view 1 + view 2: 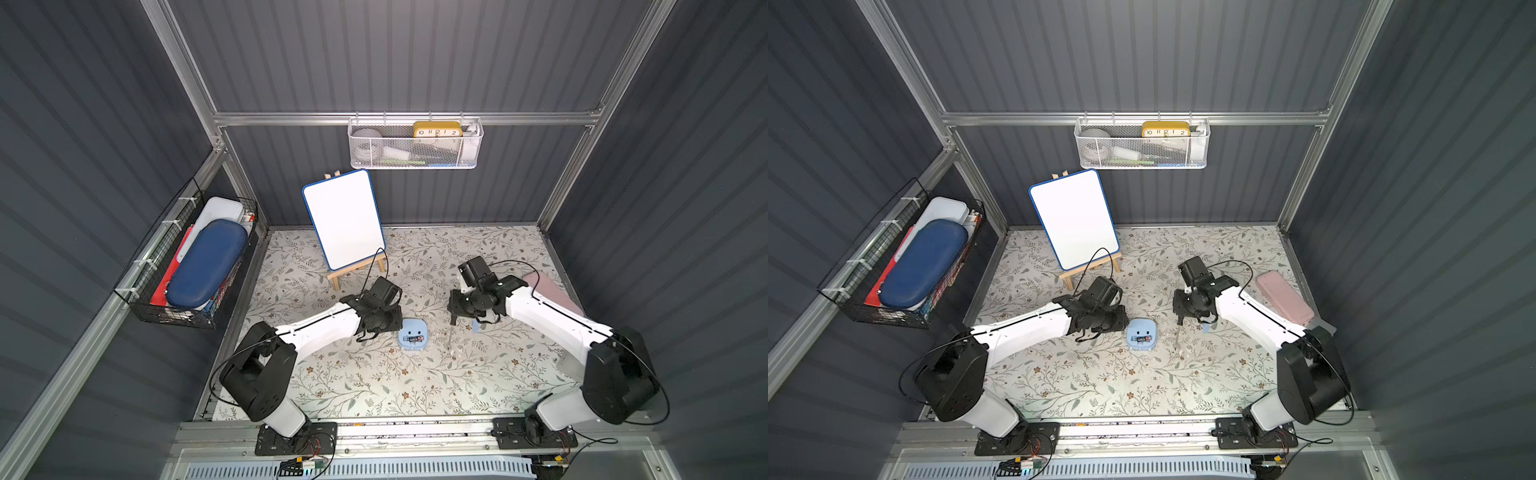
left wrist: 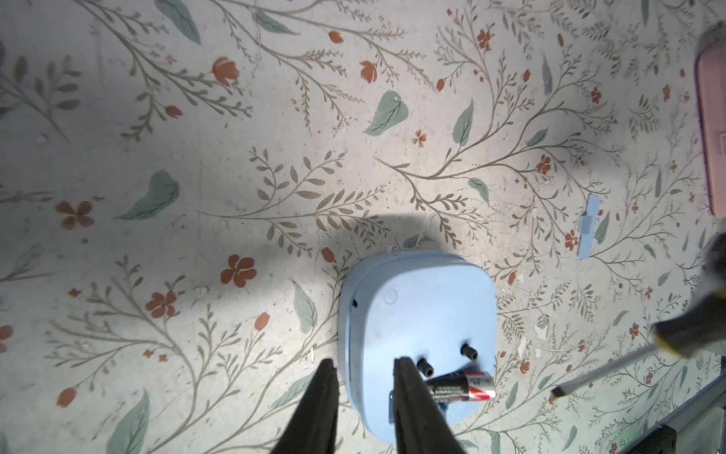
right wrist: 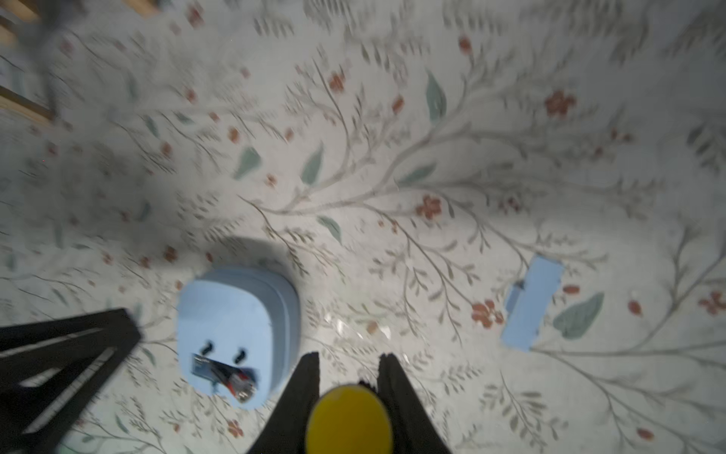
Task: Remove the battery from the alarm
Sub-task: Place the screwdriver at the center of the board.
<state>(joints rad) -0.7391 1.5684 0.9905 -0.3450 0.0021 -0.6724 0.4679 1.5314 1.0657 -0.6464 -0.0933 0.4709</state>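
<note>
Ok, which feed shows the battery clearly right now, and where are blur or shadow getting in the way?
Left wrist view: sharp on the alarm and battery, soft shadow on the mat beside the alarm, screwdriver blurred at the frame edge. Right wrist view: smeared throughout, battery only a streak, screwdriver handle out of focus. Both top views: evenly lit, but the battery is tiny.

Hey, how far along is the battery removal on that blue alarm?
Done: the battery cover is off, lying on the table apart from the alarm. In hand: the right gripper holds the screwdriver; the battery looks tipped up at one end but lies in its slot. To do: the left gripper, jaws apart beside it, has yet to lift it out.
</note>
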